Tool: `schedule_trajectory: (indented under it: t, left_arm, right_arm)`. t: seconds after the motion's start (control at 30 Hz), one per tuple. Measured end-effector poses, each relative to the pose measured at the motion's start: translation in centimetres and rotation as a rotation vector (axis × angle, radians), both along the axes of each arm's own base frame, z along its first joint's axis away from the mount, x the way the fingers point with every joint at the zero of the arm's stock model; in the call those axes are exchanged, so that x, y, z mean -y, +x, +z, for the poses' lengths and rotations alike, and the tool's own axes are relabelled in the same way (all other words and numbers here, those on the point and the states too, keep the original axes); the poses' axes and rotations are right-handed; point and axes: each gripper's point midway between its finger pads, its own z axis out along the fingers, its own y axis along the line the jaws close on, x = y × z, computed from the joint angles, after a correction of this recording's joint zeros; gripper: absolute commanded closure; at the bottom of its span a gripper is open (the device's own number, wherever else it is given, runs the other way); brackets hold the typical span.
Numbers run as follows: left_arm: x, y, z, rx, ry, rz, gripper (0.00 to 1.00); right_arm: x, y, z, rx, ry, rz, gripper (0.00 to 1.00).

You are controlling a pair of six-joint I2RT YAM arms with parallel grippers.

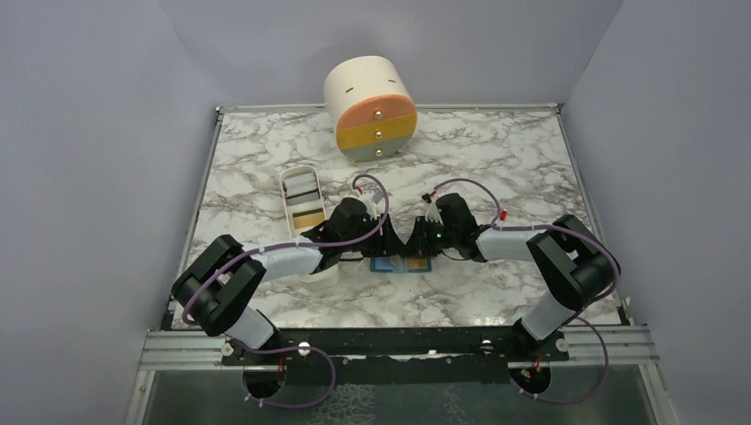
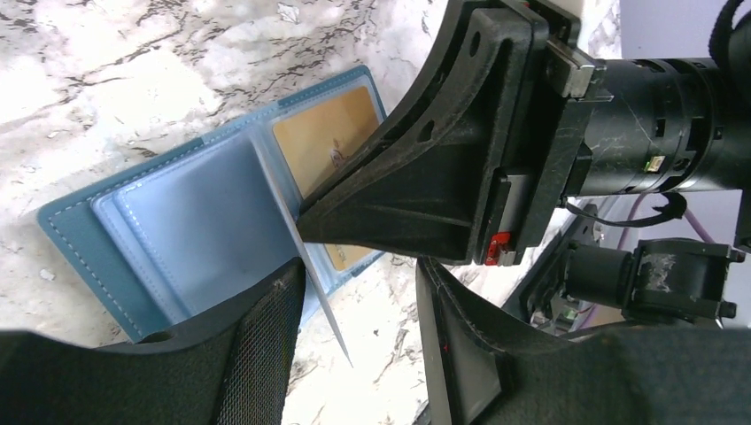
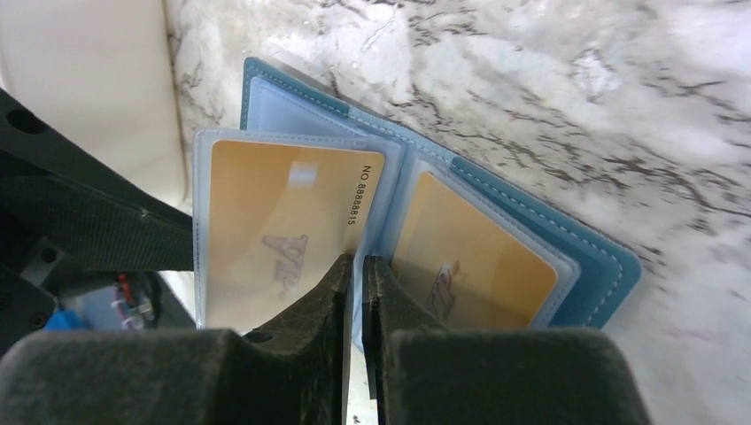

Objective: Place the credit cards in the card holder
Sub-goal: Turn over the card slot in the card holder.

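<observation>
1. I judge we are mid-loading. The card holder (image 1: 403, 265) lies open on the desk, close to the middle of the near edge, between the two arms. One gold card (image 3: 274, 212) sits in a clear sleeve (image 3: 202, 230), and a second gold card (image 3: 478, 257) is in the pocket on the far side of the spine.
2. More credit cards (image 1: 307, 217) lie in the white tray (image 1: 283, 195), just on the left-edge side of the holder, so the job is not finished.
3. The right end effector (image 3: 359, 266) is closed to a sliver, pressing against one side of the filled sleeve and standing it on edge.
4. The left end effector (image 2: 361, 270) is spread with nothing gripped. The sleeve's free edge runs between its fingers (image 2: 257, 336), and I cannot tell whether it touches them.
5. Next, I reckon the right must back away from the holder. The left should stay at the holder with the sleeve.
</observation>
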Motion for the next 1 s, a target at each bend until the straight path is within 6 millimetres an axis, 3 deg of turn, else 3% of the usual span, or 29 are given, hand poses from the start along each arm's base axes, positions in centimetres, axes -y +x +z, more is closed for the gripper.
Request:
schedule_trajectory:
  t: [0.27, 0.67, 1.0]
  left_arm:
    - [0.8, -0.4, 0.5, -0.024, -0.046, -0.015, 0.48]
    - [2.3, 0.0, 0.9, -0.033, -0.07, -0.031, 0.48]
    - [4.6, 1.3, 1.4, -0.026, -0.086, -0.047, 0.48]
  right_arm:
    - [2.2, 0.8, 0.7, 0.09, -0.118, -0.044, 0.89]
    - [3.7, 0.7, 0.6, 0.099, -0.193, -0.075, 0.85]
    - [7.0, 2.3, 3.3, 0.19, -0.333, -0.183, 0.79]
